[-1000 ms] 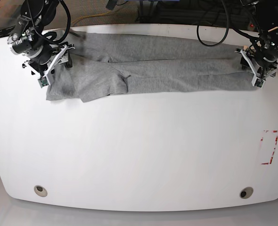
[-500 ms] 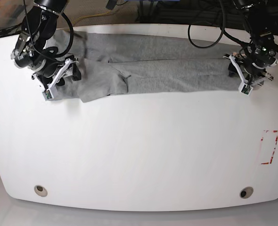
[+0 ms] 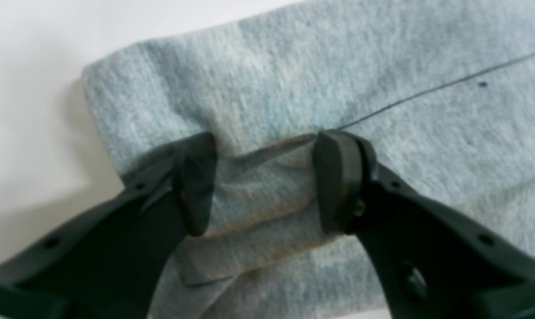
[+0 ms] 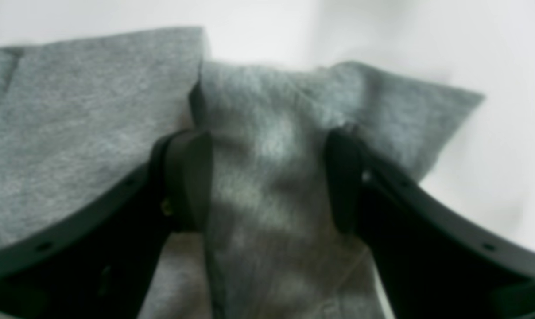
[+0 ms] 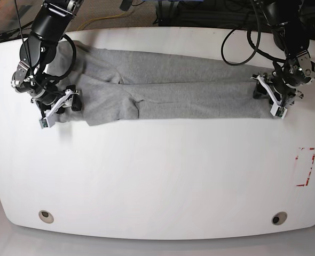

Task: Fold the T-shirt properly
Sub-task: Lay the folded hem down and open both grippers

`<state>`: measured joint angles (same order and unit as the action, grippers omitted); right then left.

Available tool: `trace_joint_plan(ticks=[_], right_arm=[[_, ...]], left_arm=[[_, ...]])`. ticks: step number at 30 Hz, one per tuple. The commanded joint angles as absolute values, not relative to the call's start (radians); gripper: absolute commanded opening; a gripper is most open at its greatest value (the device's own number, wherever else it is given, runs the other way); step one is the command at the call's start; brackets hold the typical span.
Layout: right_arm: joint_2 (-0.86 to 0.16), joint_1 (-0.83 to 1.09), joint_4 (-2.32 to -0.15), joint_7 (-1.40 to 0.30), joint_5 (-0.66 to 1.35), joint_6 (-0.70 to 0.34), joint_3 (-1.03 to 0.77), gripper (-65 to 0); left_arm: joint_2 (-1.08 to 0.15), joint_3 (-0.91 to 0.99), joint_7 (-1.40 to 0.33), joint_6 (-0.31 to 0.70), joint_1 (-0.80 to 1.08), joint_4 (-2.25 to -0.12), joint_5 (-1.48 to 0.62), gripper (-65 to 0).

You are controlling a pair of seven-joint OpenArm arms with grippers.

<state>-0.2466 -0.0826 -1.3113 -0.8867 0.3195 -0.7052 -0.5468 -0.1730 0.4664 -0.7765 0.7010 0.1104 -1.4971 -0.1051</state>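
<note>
You've got the T-shirt (image 5: 173,96), a long folded band along the desk's (image 5: 157,176) far edge, hovered over at both ends by left end effector (image 3: 263,177) and right end effector (image 4: 267,177); soft, limp jersey, so grip bunched layers.

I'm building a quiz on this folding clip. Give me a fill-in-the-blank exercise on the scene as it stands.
1. Each hand is over one ____ of the long heather-grey jersey T-shirt.
2. The left hand is open over a ____ of cloth.
3. The white table carries a ____ rectangle mark at its edge.
4. The right hand is open over ____ fabric.

Missing: end; fold; red; grey
</note>
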Motion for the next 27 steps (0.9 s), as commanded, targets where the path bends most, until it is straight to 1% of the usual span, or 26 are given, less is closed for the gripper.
trace_joint_plan(ticks=[1, 5, 8, 11, 14, 17, 19, 23, 27], right_arm=[[-0.297, -0.117, -1.259, -0.881, 0.315, -0.698, -0.547, -26.5], [-0.315, -0.166, -1.259, -0.886, 0.32, -0.698, -0.547, -26.5], [-0.325, -0.176, -1.339, -0.935, 0.32, -0.698, -0.547, -26.5], [-0.318, -0.173, -1.437, -1.007, 0.32, -0.698, -0.549, -26.5], [-0.306, -0.15, -1.538, -1.059, 0.321, -0.698, -0.55, -26.5], [-0.269, -0.116, -1.624, -1.086, 0.351, -0.698, -0.55, -26.5], [-0.265, -0.087, -1.659, -1.099, 0.378, -0.698, -0.547, -26.5], [-0.262, -0.045, -1.672, -1.104, 0.429, -0.698, -0.545, -26.5], [-0.248, -0.024, -1.667, -1.101, 0.43, -0.698, -0.545, -26.5]], left_arm=[[-0.177, 0.466, -0.825, 0.698, 0.09, -1.492, -0.058, -31.9], [-0.147, 0.469, -0.828, 0.698, 0.048, -1.497, -0.062, -31.8], [-0.136, 0.476, -0.829, 0.698, 0.027, -1.558, -0.065, -31.2], [-0.11, 0.501, -0.866, 0.698, 0.022, -1.627, -0.067, -31.0], [-0.084, 0.542, -0.934, 0.698, 0.018, -1.69, -0.081, -25.7], [-0.079, 0.619, -0.995, 0.698, 0.004, -1.727, -0.17, -16.4], [-0.081, 0.676, -1.036, 0.698, -0.001, -1.718, -0.236, -12.4], [-0.094, 0.748, -1.061, 0.698, -0.001, -1.659, -0.323, -11.1], [-0.163, 0.75, -1.061, 0.698, 0.001, -1.56, -0.383, -11.1]])
